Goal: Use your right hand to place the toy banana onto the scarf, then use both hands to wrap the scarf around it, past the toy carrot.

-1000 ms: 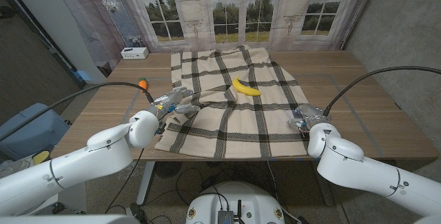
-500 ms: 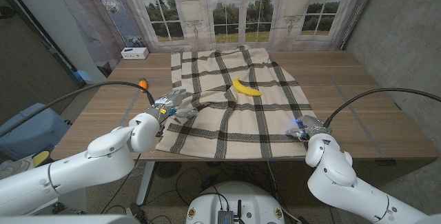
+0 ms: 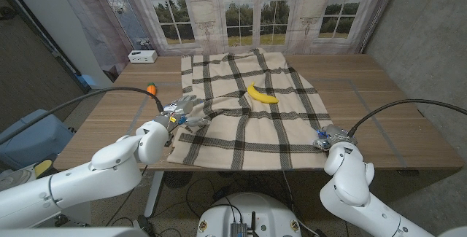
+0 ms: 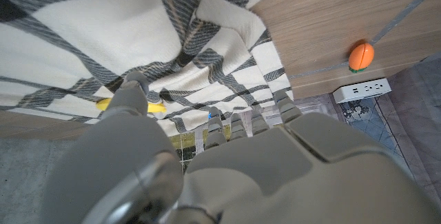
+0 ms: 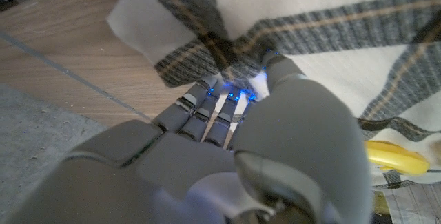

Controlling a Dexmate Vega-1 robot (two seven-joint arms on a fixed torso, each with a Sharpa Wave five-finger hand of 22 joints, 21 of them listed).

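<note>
The scarf (image 3: 244,113), cream with dark check lines, lies spread across the middle of the wooden surface (image 3: 379,106). The toy banana (image 3: 260,92) rests on the scarf, in its far half, slightly toward my right side. The toy carrot (image 3: 151,88) lies on bare wood beyond the scarf's left edge, well apart from the banana. My left robot hand (image 3: 181,111) is at the scarf's left edge; the cloth is bunched and lies below its fingers, and the left wrist view shows the thumb and fingers (image 4: 135,86) open above folds of fabric, so this hand does not grip the scarf. My right robot hand (image 3: 330,135) is at the scarf's near right corner; the right wrist view shows the fingers (image 5: 207,110) curled onto a gathered fold of the cloth with the thumb closing over it, so this hand grips the scarf.
</note>
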